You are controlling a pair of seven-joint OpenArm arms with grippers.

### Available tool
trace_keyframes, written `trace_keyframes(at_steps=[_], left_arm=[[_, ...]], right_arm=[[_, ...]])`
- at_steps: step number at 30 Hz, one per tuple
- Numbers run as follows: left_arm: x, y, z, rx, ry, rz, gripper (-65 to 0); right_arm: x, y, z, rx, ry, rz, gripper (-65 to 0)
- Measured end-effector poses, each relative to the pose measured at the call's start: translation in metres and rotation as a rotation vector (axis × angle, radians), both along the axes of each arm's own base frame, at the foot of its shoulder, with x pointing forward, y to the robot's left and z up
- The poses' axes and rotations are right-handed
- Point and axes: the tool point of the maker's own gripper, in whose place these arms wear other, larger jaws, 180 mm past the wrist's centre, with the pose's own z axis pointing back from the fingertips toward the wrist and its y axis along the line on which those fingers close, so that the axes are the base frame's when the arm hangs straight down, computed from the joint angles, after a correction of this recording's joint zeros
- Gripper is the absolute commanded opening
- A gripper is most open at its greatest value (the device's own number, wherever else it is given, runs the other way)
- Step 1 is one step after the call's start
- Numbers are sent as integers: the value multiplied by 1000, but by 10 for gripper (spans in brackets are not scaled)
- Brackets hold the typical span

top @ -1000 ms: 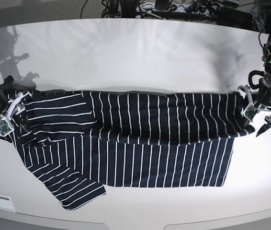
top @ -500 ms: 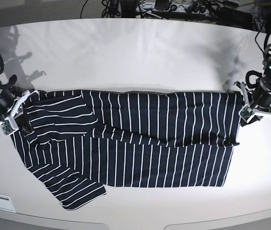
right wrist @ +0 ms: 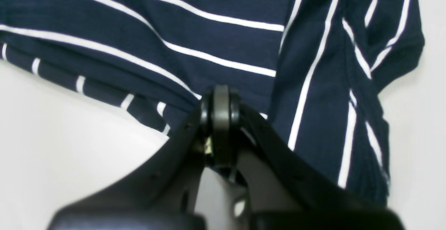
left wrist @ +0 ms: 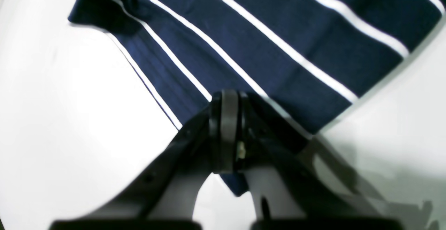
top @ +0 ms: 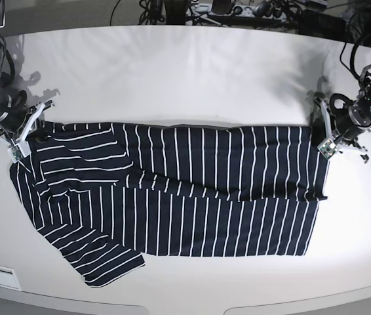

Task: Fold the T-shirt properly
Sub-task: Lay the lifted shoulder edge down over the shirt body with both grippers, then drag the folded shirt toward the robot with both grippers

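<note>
Left gripper: closed tight on the T-shirt, pinching a corner of the striped cloth; the fabric fans out ahead of the jaws.
Right gripper: also clamped on the shirt, at the opposite end, biting several stacked layers beside a bunched sleeve part that hangs off to one side of the jaws.
T-shirt: lies lengthways on the white worktop, strung between the two grippers, with one long edge already doubled over onto the body.
Why held so: gripping both far corners of the same edge looks meant to keep that edge straight and taut, so the cloth moves as one sheet.
Loose part: a sleeve sticks out at the near edge, well away from either gripper and unfolded.
Stage, as I judge it: partway through a lengthwise fold; the shirt is far from a compact bundle.
</note>
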Motion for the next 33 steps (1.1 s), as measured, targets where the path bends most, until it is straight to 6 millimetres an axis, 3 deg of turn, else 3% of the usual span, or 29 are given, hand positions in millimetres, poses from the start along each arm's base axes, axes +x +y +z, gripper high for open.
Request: trace_keyframes(at_steps=[13, 15, 19, 21, 25, 29, 31, 33], left_arm=[[-57, -7, -2, 93, 152, -107, -650], [-56, -7, 3, 111, 137, -104, -650], [-49, -6, 13, 132, 93, -105, -650], [-47, -6, 14, 128, 80, -100, -650], [-22, -9, 32, 85, -31, -52, -650], [13, 7, 63, 85, -182, 70, -650], [15, 14, 56, 44, -169, 120, -650], [8, 15, 34, -10, -98, 139, -650]], right_arm=[[-35, -13, 6, -105, 86, 65, -650], [-29, -5, 21, -99, 23, 82, -650], [3, 20, 74, -51, -193, 102, -650], [12, 22, 80, -44, -232, 97, -650], [28, 11, 49, -67, -174, 44, -650], [32, 9, 12, -26, -82, 32, -650], [26, 11, -3, 9, -50, 30, -650], [24, 10, -7, 6, -29, 27, -650]])
